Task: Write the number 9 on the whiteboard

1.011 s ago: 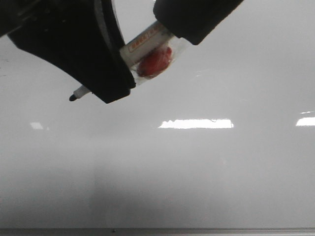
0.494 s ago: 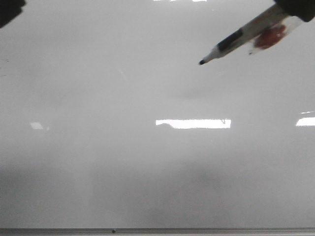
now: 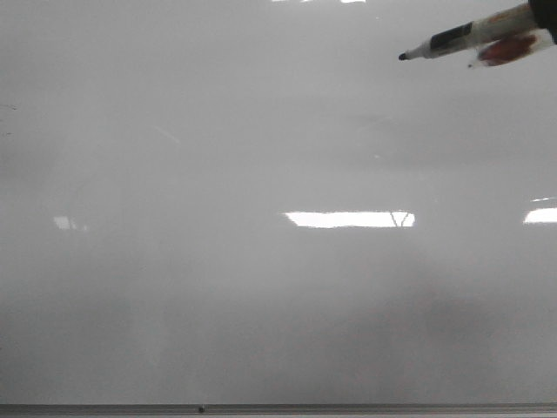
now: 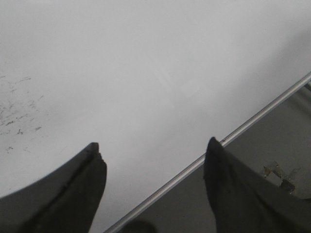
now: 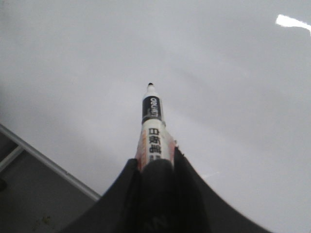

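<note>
The whiteboard (image 3: 261,305) fills the front view, glossy pale grey with bright light reflections. No number 9 shows on it. My right gripper (image 5: 154,162) is shut on a white marker pen (image 5: 154,138) with an uncapped black tip. In the front view the pen (image 3: 461,37) is at the top right, tip pointing left and held above the board. The board also shows in the right wrist view (image 5: 218,73). My left gripper (image 4: 153,144) is open and empty over the whiteboard (image 4: 146,73), near its frame edge. It is out of the front view.
The board's thin grey frame edge runs along the bottom of the front view (image 3: 278,407) and crosses both wrist views (image 4: 252,121) (image 5: 43,165). Faint dark specks (image 4: 19,111) mark the board near my left gripper. A small metal piece (image 4: 279,174) lies beyond the frame.
My right gripper has carried the pen right and up, from the upper middle to the top right corner. My left arm has left the front view.
</note>
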Motion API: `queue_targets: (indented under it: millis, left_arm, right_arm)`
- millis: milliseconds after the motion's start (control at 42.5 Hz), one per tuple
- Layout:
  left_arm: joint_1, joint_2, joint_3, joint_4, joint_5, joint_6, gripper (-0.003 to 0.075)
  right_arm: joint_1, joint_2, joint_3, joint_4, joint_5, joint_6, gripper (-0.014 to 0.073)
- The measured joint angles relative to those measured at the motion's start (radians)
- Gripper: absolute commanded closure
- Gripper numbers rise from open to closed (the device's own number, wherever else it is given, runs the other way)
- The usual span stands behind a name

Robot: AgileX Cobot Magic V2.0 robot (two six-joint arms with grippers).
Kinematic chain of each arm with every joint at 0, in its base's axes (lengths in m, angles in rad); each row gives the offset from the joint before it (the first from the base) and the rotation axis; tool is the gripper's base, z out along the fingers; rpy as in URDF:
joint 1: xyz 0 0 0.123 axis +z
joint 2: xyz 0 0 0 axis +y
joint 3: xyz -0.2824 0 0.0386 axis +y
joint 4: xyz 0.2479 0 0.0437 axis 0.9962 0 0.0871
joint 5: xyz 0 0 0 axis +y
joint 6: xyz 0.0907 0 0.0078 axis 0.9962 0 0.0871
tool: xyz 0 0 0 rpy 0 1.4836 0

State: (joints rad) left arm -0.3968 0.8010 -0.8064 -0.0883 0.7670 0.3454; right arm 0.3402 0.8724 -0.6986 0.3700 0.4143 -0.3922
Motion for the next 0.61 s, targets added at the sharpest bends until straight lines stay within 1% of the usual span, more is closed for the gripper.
queue_targets:
  millis: [94, 353, 611]
  left_arm:
    - [0.002, 0.000, 0.000, 0.000, -0.003, 0.000, 0.0290]
    - [0.002, 0.000, 0.000, -0.001, -0.003, 0.000, 0.0290]
    - [0.002, 0.000, 0.000, -0.002, -0.003, 0.000, 0.0290]
  right_arm:
    - [0.000, 0.057, -0.022, 0.002, -0.043, 0.000, 0.0659]
    - [0.000, 0.213, -0.128, 0.006, -0.095, 0.000, 0.0659]
    - [0.000, 0.335, -0.181, 0.009, -0.169, 0.000, 0.0659]
